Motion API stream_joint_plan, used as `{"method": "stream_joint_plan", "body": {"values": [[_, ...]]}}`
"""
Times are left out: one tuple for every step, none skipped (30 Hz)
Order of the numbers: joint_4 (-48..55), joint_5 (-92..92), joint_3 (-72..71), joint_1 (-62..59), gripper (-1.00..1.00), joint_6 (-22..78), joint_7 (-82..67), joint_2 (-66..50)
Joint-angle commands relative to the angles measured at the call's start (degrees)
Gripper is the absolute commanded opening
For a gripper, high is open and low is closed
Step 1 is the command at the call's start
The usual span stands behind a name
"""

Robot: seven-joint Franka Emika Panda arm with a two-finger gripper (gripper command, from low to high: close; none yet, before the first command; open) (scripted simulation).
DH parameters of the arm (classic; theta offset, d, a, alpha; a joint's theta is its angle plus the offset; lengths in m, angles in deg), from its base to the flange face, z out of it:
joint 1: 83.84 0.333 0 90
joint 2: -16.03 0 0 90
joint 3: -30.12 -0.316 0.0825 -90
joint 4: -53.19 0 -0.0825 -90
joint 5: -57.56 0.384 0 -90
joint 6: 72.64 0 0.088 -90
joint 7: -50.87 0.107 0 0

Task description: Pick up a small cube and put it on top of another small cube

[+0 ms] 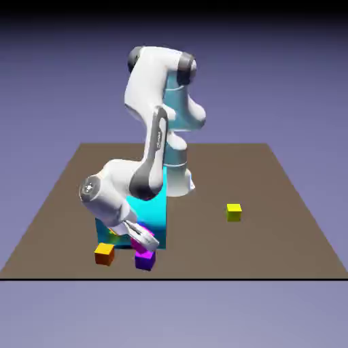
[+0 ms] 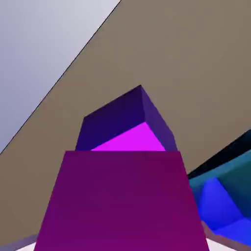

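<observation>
Though tilted, the end effector [image 1: 147, 240] grips the magenta cube [image 2: 122, 201] (centrally).

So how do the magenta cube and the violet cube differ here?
The magenta cube is bright pink-magenta; the violet cube is a darker purple. The magenta cube sits between the fingers of the gripper, above the other; the violet cube rests on the table, ungripped. Both are small and plain-faced.
</observation>
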Motion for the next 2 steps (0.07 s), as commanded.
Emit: {"method": "stream_joint_plan", "body": {"values": [[0.0,0.0,0.0,0.0,1.0,0.0,0.0,0.0],[1.46,-0.78,0.45,-0.23,1.0,2.49,0.59,1.09]]}}
